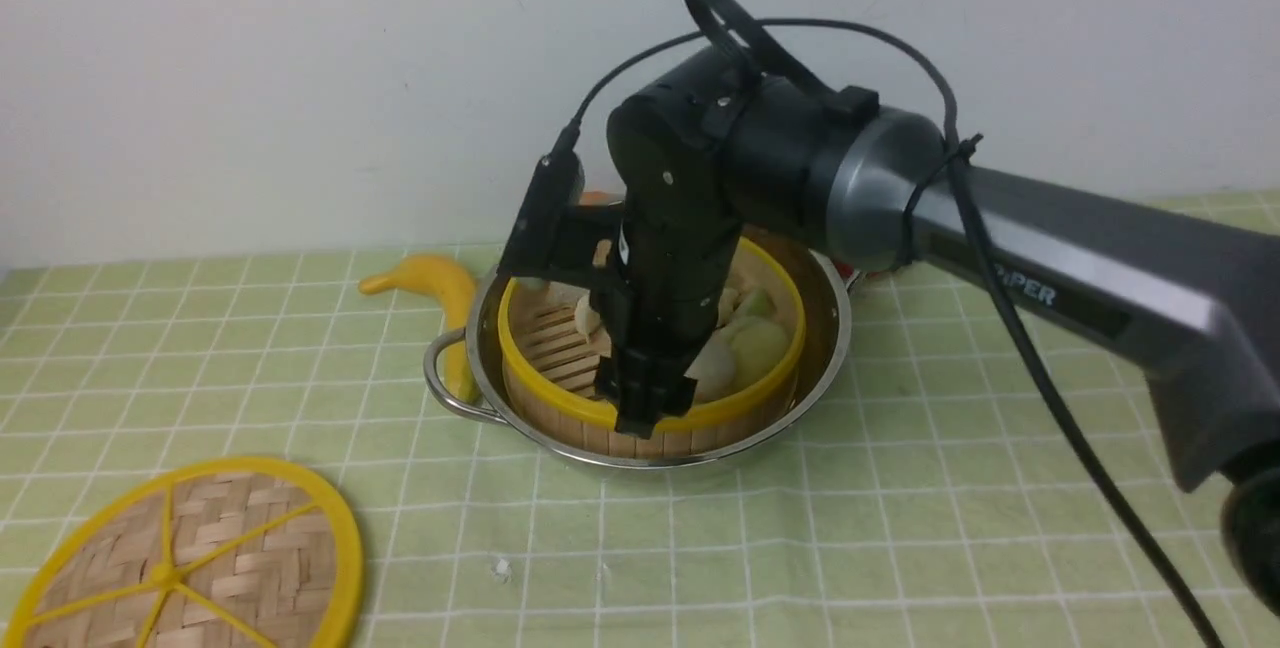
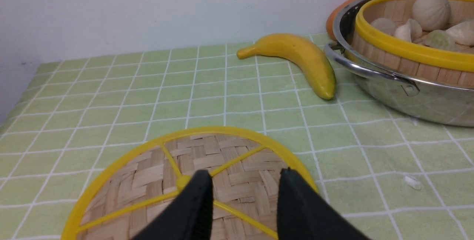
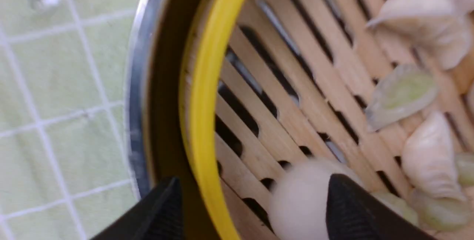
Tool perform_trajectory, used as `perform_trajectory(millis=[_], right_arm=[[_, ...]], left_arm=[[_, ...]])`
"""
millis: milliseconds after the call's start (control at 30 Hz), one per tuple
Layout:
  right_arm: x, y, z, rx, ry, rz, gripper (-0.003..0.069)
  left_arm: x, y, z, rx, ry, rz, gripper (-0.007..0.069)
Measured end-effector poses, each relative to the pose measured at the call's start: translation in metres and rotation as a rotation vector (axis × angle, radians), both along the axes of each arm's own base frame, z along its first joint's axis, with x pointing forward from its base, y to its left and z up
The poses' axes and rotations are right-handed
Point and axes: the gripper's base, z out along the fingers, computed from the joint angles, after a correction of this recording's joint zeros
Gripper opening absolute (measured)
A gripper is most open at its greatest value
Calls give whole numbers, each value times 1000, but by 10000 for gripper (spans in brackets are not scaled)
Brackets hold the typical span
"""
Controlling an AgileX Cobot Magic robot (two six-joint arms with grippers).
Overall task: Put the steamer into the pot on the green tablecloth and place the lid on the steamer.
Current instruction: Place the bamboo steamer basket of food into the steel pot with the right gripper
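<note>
Steamer (image 1: 548, 333), pot (image 1: 822, 313) and lid (image 1: 190, 558) all rest on the big green cloth (image 1: 900, 488). The right arm (image 1: 1050, 258) is the biggest thing above it, and it hangs right over the pot. Next in size, the shiny pot holds the steamer with its buns, so I think the first half of the job is done. The lid lies flat on the cloth, well apart from the pot, off to the left, so the second half is left to do. A banana (image 1: 440, 283) lies just beside the pot's handle, and something orange (image 2: 335, 17) peeks out behind. The right gripper (image 3: 251, 195) is spread wide across the steamer's yellow rim, pinching nothing. The left gripper (image 2: 244, 180) hovers by the lid, half spread, with nothing in it. I guess the right arm must move away before the lid can go on. A tiny white crumb (image 1: 497, 568) lies between lid and pot.
</note>
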Motion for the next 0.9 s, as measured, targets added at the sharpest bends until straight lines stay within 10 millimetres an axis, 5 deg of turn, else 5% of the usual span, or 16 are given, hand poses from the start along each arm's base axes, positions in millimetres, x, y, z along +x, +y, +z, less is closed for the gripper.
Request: perform_trajectory(millis=[333,900], right_arm=[[-12,9,11,64,23,-21,467],[2,18,-42,-17,38,12,240]], left_arm=[[0,0,0,0,0,0,244],[0,0,0,0,0,0,244]])
